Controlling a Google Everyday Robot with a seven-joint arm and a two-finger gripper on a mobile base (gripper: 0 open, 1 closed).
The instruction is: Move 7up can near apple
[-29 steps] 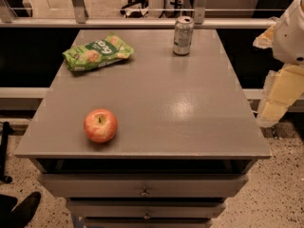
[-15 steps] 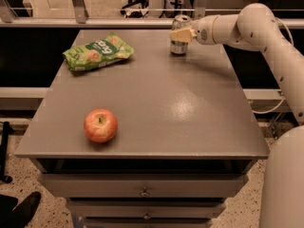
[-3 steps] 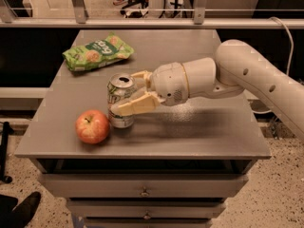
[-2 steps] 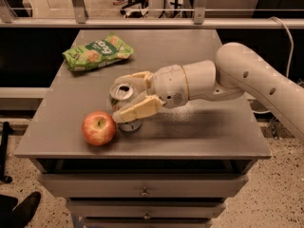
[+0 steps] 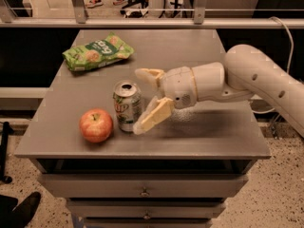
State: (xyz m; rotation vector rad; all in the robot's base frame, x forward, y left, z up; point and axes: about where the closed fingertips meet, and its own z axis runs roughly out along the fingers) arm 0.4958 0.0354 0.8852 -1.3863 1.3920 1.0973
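The 7up can (image 5: 127,105) stands upright on the grey table (image 5: 209,132), just right of the red apple (image 5: 96,125), with a small gap between them. My gripper (image 5: 146,99) is right of the can, reaching in from the right on a white arm. Its two cream fingers are spread wide: one (image 5: 148,74) behind the can's top, the other (image 5: 153,116) in front near the can's base. Neither finger clearly presses the can.
A green snack bag (image 5: 97,51) lies at the table's back left. The table's front edge is close to the apple and can. Drawers sit below the tabletop. A railing and people's legs are behind the table.
The can has been carried from the table's back right to beside the apple. Since 0.7 s ago the fingers have moved off the can and the gripper has drawn back right a little.
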